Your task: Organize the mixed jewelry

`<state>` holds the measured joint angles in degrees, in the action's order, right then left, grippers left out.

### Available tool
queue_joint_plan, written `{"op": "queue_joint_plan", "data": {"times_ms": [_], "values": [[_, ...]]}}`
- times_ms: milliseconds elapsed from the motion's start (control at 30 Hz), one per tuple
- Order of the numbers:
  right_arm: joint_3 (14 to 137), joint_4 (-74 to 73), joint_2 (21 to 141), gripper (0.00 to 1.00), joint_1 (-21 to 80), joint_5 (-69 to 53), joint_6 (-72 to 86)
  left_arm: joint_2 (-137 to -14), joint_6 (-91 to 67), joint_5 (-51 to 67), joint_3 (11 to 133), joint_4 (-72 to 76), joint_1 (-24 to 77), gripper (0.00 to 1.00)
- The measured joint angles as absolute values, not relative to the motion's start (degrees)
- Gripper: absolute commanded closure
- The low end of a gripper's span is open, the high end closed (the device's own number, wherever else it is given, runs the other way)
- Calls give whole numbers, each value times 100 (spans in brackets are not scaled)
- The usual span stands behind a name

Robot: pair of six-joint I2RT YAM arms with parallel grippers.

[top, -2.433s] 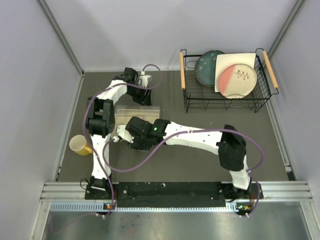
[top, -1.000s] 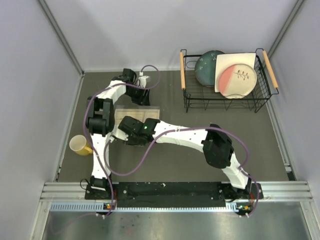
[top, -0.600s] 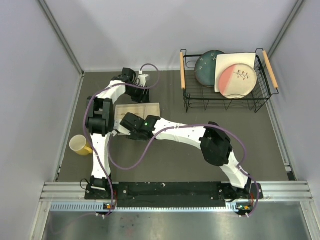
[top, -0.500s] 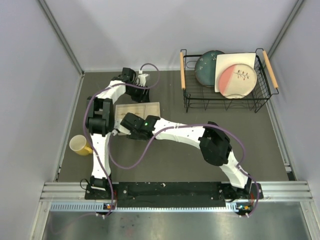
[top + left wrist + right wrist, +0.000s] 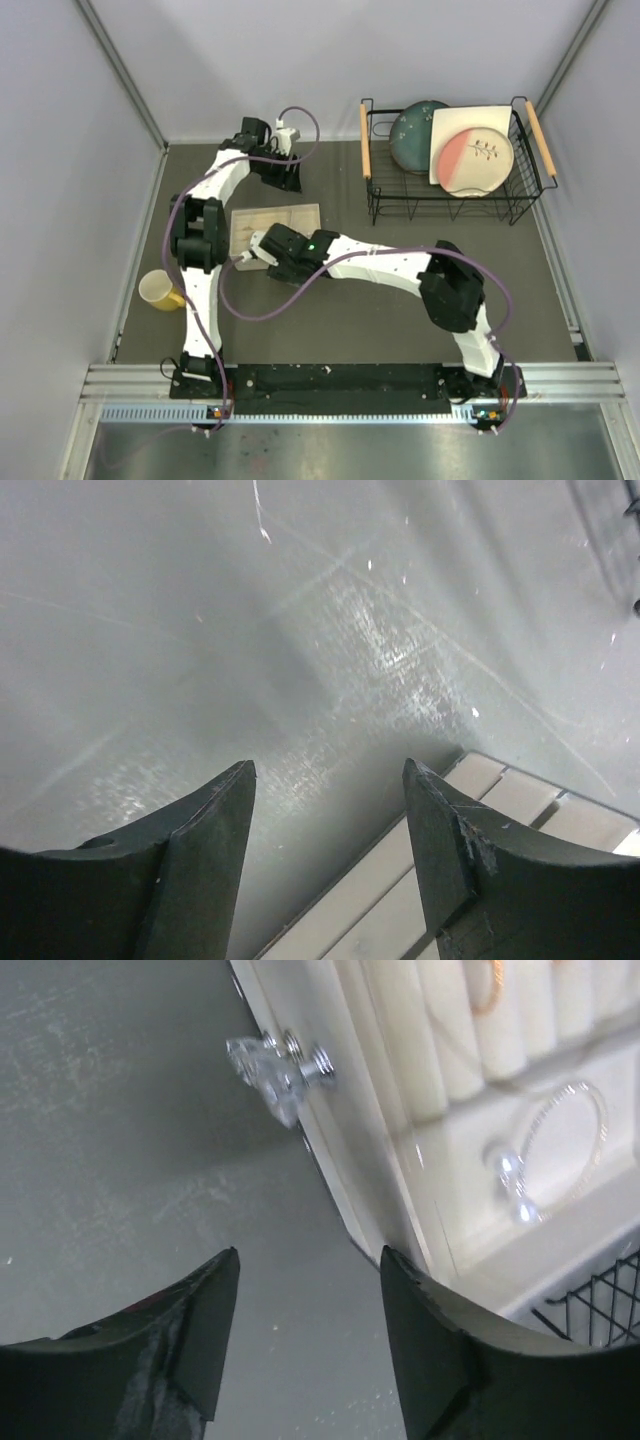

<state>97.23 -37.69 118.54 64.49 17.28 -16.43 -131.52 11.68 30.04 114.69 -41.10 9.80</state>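
The right pincer (image 5: 308, 1260) hangs with its two dark fingers apart and nothing between them, over bare desk (image 5: 340, 330) just off the near edge of the beige tray (image 5: 340, 1150). The silver bracelet hoop (image 5: 507, 1167) lies flat in an open compartment of that tray, beyond the pincer and to its right, apart from both fingers. A gold ring (image 5: 487, 985) sits among the padded rolls farther into the tray. A crystal knob (image 5: 272, 1068) sticks out from the tray's outer wall, ahead of the fingertips and not touching them.

The left pincer (image 5: 325, 770) is also spread with nothing in it, held over the desk past the tray's far edge, toward the far-left corner. Its own camera shows only scuffed desk and a corner of the tray's pale slats, with no jewelry visible.

The overhead view shows the layout that the wrist cameras miss: the tray left of the desk's centre, a yellow cup (image 5: 155, 290) by the left edge, and a wire rack (image 5: 455, 205) holding plates (image 5: 470, 150) in the far-right corner. From there the jewelry is too small to make out; only the right wrist view shows it.
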Motion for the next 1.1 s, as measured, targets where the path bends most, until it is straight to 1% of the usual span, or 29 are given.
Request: {"op": "queue_joint_plan", "data": {"times_ms": [67,133,200,333,367,467,533,633,733,833,933,1100], "values": [[9522,-3758,11566,36,6431,1710,-1610,-13065,1094,2926,11561,-4032,967,32],[9360,-3750,11222,22,6425,1717,-1588,-12890,1020,2873,11568,-4012,932,30],[9209,-3732,10849,15,6410,1719,-1553,-12672,943,2818,11566,-3979,875,28],[8897,-3686,10077,11,6228,1708,-1540,-12040,760,2755,11358,-3750,707,23],[8840,-3684,9902,10,6136,1682,-1538,-11793,711,2755,11187,-3645,652,7],[8770,-3697,9467,9,5758,1623,-1535,-11041,532,2858,10728,-3489,416,1],[8774,-3675,9196,8,5398,1590,-1533,-10665,410,2971,10447,-3363,246,1],[8779,-3680,8807,7,4716,1498,-1470,-10086,283,3100,9706,-3087,-47,1],[8785,-3677,8460,1,4018,1334,-1295,-9727,272,3065,9017,-2947,-228,1],[8785,-3673,8145,1,3454,1247,-1120,-9452,266,3037,8315,-2724,-209,1],[8774,-3618,7870,1,3094,1297,-1020,-9122,242,3015,7660,-2488,-172,1],[8427,-3299,7244,1,2506,1323,-895,-8147,161,2757,6615,-1964,-167,1]]}}
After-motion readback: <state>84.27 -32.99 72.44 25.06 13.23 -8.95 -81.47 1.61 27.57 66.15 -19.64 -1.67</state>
